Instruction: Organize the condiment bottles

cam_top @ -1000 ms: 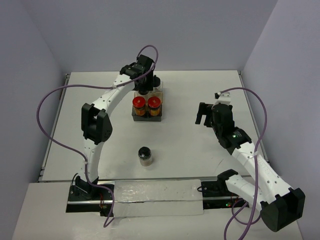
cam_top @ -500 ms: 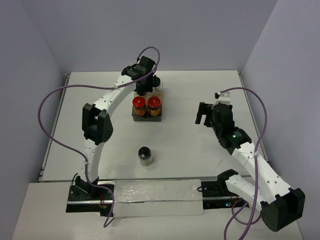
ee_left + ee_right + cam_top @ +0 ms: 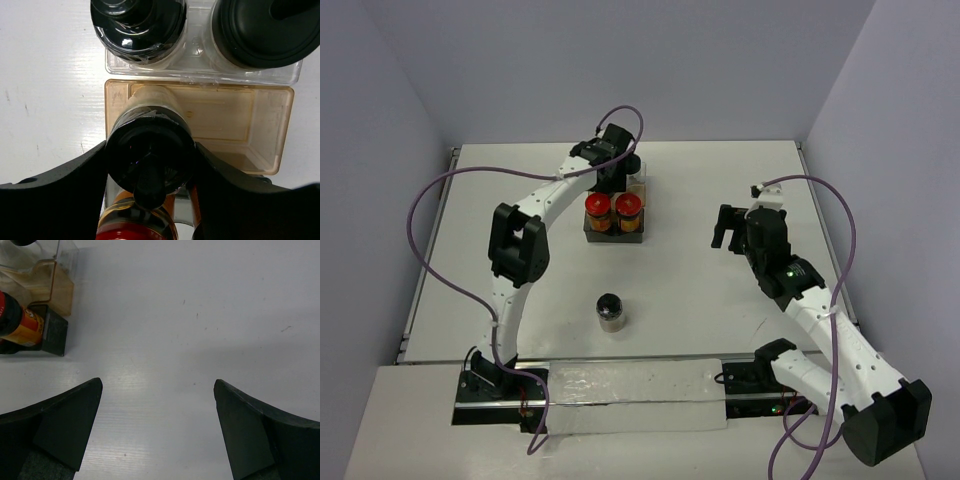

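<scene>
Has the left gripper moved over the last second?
Yes. The left gripper, jaws shut on a black-capped bottle, has shifted slightly down in the top view, judged against the red-capped bottles, which stayed put.

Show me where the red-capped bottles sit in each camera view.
Top external: the red-capped bottles stand side by side at centre, just below the left arm's tip.
Left wrist: one red cap at the bottom edge, under the black-capped bottle.
Right wrist: one of them at the left edge.
Shared landmark: the amber tray next to them.
</scene>
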### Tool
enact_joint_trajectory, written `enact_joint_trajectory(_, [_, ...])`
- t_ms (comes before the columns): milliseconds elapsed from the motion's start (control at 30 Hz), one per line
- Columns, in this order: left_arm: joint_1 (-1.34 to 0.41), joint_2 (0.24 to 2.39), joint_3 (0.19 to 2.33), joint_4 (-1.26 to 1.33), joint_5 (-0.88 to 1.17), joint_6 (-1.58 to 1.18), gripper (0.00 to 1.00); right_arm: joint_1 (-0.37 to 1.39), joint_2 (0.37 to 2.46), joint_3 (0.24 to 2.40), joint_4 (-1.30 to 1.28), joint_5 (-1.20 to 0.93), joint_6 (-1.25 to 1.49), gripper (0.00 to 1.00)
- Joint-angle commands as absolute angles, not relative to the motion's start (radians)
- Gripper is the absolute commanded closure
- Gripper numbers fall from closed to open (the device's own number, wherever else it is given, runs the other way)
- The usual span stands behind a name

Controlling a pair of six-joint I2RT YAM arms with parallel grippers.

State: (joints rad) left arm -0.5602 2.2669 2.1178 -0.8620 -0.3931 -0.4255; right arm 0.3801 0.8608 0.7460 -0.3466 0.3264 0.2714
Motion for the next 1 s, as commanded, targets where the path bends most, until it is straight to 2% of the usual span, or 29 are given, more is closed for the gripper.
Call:
enact_joint_trajectory(0, [-0.565, 2.226, 2.078, -0.828, -0.429, -0.441, 0.29, 0.385, 0.834, 0.762, -0.344, 0.333, 0.27, 0.0])
enact_joint_trajectory(100, [-0.565, 2.195, 2.069, -0.825, -0.448, -0.445, 0.16, 0.387, 0.84, 0.793, -0.378, 0.329, 0.27, 0.0])
enact_joint_trajectory(400, [-0.566, 2.031, 2.073, -0.858, -0.5, -0.462, 0.15, 0.418, 0.858, 0.934, -0.454, 0.123, 0.27, 0.0])
enact_joint_trajectory(567, [-0.566, 1.866, 2.036, -0.89, -0.547, -0.474, 0.15, 0.585, 0.926, 1.004, -0.444, 0.075, 0.27, 0.0])
enact_joint_trajectory(767, [-0.542, 1.645, 1.904, -0.92, -0.642, -0.527, 0.15, 0.919, 1.106, 1.102, -0.461, 0.164, 0.27, 0.0])
enact_joint_trajectory(967, [-0.406, 1.435, 1.647, -0.901, -0.633, -0.606, 0.15, 1.127, 1.274, 1.188, -0.481, 0.249, 0.27, 0.0])
